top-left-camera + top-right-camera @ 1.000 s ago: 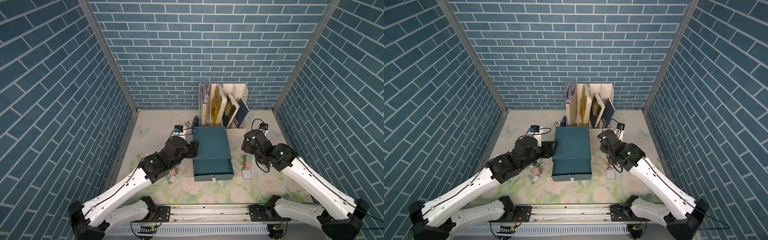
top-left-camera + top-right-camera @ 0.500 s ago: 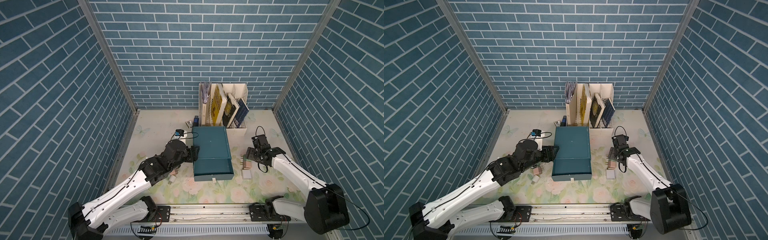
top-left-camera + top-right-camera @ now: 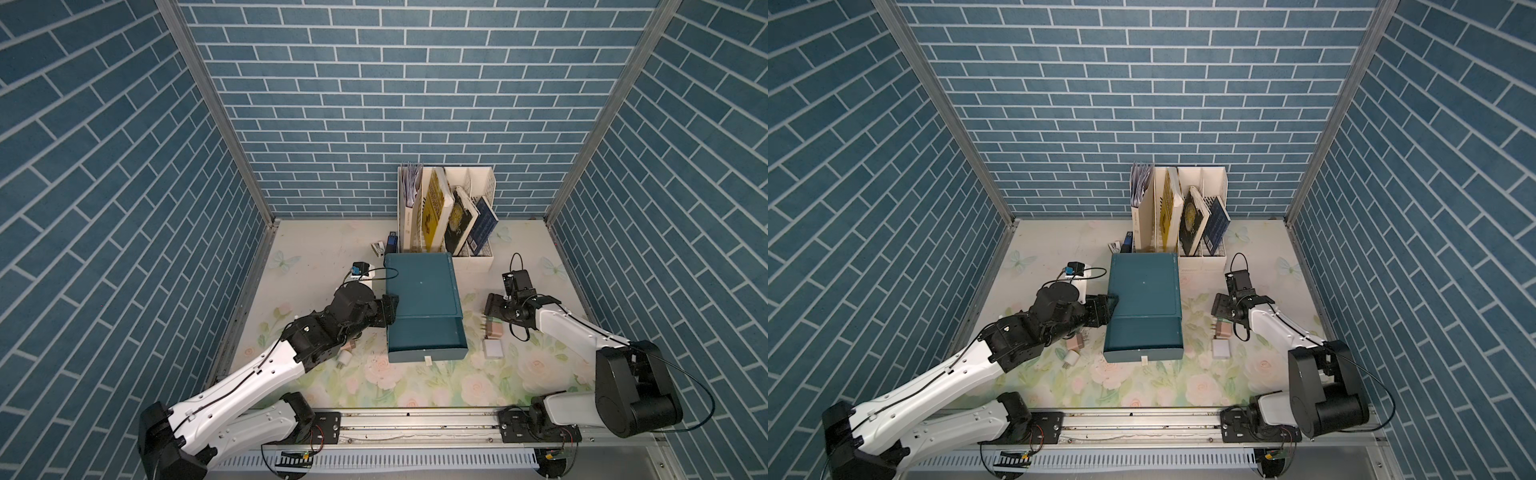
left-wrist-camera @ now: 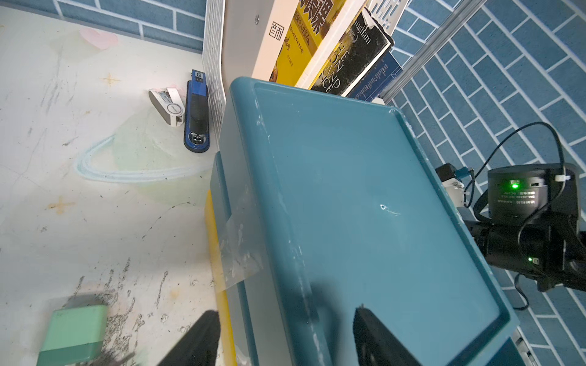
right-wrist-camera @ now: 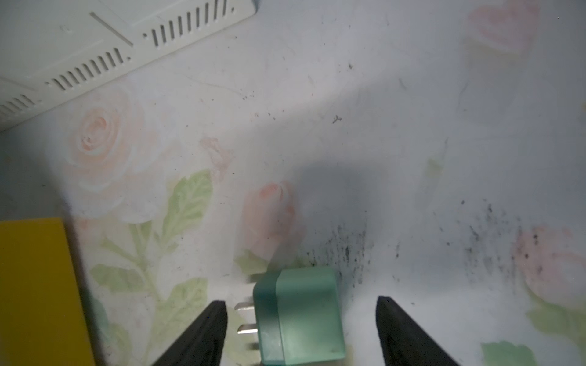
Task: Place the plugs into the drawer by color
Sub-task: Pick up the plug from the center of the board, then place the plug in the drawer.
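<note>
The teal box (image 3: 420, 291) stands mid-table, and its drawer (image 3: 426, 338) with a white tab is pulled out toward the front. My right gripper (image 5: 301, 332) is open low over the mat, a pale green plug (image 5: 301, 313) lying between its fingers (image 5: 203, 332) without touching them. A pink plug (image 3: 494, 331) and a white plug (image 3: 493, 348) lie just beside it. My left gripper (image 4: 285, 336) is open and straddles the box's left top edge (image 3: 1106, 309). Left of the box lie another green plug (image 4: 73, 336), a pink plug (image 3: 1076, 343) and a white plug (image 3: 1072, 358).
A white book rack (image 3: 446, 216) with books stands right behind the box. A dark blue stick (image 4: 196, 120) and a small white clip (image 4: 168, 107) lie at the rack's left foot. A yellow strip (image 4: 218, 285) shows under the box. Brick walls close three sides.
The right arm has come down from a raised pose, and its gripper now sits low at the plugs right of the box. The left gripper has shifted slightly toward the front along the box's left side.
</note>
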`<state>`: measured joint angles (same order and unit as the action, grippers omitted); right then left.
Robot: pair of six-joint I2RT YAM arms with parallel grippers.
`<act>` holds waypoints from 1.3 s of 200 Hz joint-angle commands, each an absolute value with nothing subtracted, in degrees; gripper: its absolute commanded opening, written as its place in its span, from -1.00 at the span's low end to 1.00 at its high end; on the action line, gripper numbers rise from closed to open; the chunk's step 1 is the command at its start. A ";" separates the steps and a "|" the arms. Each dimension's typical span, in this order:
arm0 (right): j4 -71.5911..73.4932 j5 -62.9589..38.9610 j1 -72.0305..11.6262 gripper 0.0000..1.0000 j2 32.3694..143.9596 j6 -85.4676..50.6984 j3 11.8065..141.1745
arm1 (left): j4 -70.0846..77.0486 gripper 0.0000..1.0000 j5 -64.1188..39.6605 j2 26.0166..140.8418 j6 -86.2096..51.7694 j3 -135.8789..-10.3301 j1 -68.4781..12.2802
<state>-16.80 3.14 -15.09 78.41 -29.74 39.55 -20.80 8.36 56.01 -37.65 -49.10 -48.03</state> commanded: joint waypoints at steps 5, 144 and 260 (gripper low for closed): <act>-15.88 2.43 -15.04 0.50 80.04 -28.89 38.17 | -20.30 0.44 9.42 55.40 -37.30 -48.50 -48.44; -26.39 12.34 -20.40 -0.78 68.91 -29.83 45.32 | -20.87 0.42 10.29 55.42 -37.81 -48.94 -48.35; -38.52 16.69 -62.71 -1.00 51.63 -37.72 66.15 | -20.94 0.42 11.88 55.46 -39.04 -50.43 -48.42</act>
